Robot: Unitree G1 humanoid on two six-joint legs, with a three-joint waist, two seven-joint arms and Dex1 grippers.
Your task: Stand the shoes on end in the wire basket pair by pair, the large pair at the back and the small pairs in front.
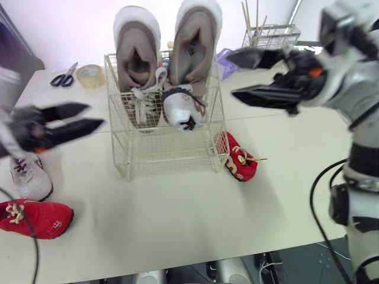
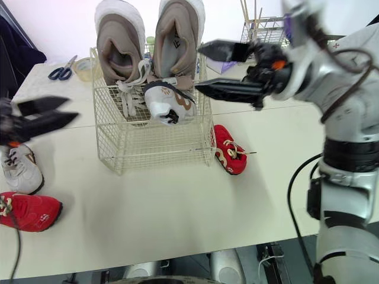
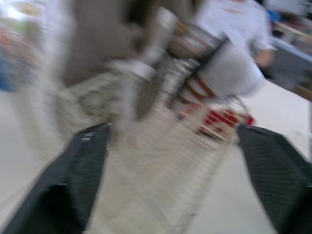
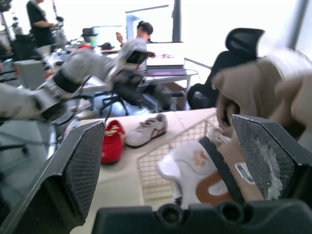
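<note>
Basket (image 1: 172,151): holding two tan shoes (image 1: 137,56), one white shoe (image 1: 180,112).
Table (image 1: 177,210): bearing two red shoes (image 1: 240,158), one sneaker (image 1: 26,176).
Left claw (image 1: 95,115), right claw (image 1: 231,75): I'm holding both agape, empty.

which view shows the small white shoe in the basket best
Either eye view: the small white shoe shows whole in the wire basket, before the large pair. The right wrist view has it close, partly hidden; the left wrist view, little beyond a white shape.
</note>
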